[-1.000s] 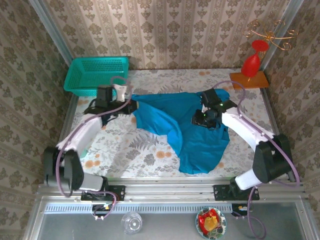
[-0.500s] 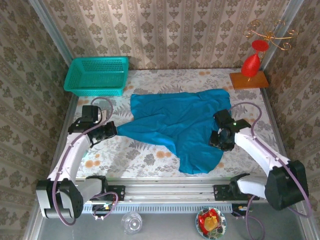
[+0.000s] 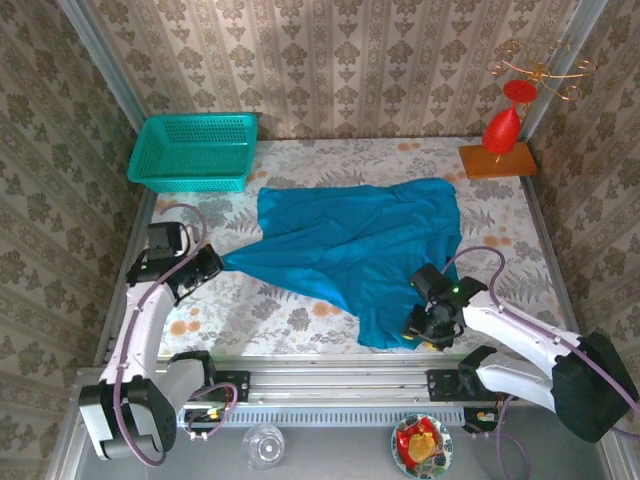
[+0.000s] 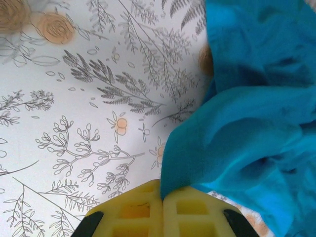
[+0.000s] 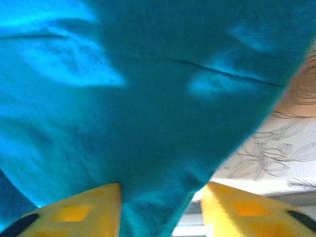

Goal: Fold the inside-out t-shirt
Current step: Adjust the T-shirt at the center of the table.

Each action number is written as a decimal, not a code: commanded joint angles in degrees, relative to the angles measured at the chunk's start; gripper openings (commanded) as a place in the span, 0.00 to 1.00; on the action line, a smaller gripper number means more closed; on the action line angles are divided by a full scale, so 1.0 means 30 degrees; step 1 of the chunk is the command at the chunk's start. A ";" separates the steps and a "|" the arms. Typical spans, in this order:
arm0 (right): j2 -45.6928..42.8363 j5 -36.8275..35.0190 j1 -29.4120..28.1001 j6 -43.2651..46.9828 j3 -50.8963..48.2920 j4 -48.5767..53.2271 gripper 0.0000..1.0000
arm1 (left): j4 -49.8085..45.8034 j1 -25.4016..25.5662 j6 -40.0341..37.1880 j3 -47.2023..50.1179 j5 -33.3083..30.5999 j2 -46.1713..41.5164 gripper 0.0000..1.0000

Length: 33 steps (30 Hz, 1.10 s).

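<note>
The inside-out t-shirt (image 3: 350, 240) is plain bright blue and lies spread across the middle of the flowered table, pulled out to a point on the left. That point is pinched in my left gripper (image 3: 215, 265), whose yellow pads meet on the fabric (image 4: 256, 123) in the left wrist view, left gripper (image 4: 162, 190). My right gripper (image 3: 425, 325) is at the shirt's near right corner, close to the front rail. In the right wrist view blue cloth (image 5: 148, 98) lies loose between the partly parted fingers of the right gripper (image 5: 160, 197).
A teal mesh basket (image 3: 195, 150) stands at the back left. At the back right, a red ornament (image 3: 503, 130) sits on an orange base. The metal front rail (image 3: 340, 375) runs close to my right gripper. Papered walls close in three sides.
My left gripper pulled its end of the shirt left and toward the front. The right gripper came from the shirt's back right to its near corner. The shirt now lies flatter and wider.
</note>
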State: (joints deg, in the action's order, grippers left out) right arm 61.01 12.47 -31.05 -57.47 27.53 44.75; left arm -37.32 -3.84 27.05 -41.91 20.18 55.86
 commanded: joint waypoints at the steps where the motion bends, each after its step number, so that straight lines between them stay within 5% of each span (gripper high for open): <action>1: 0.0502 0.0741 0.0143 -0.0850 0.0400 -0.3030 0.29 | 0.0307 -0.0598 0.0663 0.0084 0.0840 -0.0394 0.00; 4: 0.1492 0.0043 0.2109 0.1038 0.1837 -0.2885 0.01 | 0.0486 -0.1078 0.0505 -0.0026 0.1114 -0.0359 0.00; 11: 0.5383 -0.0626 0.7908 0.6283 0.7945 -0.2186 0.00 | 0.1509 -0.1827 -0.0624 -0.0914 0.2057 0.1621 0.00; 15: 0.8582 -0.1283 0.9331 0.8170 1.1747 -0.1112 0.00 | 0.2714 -0.1827 -0.1054 -0.1178 0.2567 0.3697 0.00; 20: 0.9445 -0.2448 0.9353 0.9053 1.3438 0.0528 0.35 | 0.3880 -0.1827 -0.1201 -0.1262 0.2822 0.5668 0.00; 28: 0.6974 0.0307 0.9302 0.8404 0.9045 -0.1834 0.43 | 0.4321 -0.1827 -0.1282 -0.1209 0.2957 0.6282 0.00; 33: 0.8001 0.2002 0.9119 0.8069 0.8373 -0.3734 0.45 | 0.4439 -0.1798 -0.1260 -0.1088 0.3202 0.6401 0.00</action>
State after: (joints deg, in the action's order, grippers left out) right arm 83.55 14.13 -3.27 -32.99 52.47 37.91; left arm -24.80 -8.78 24.40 -44.34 28.36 74.54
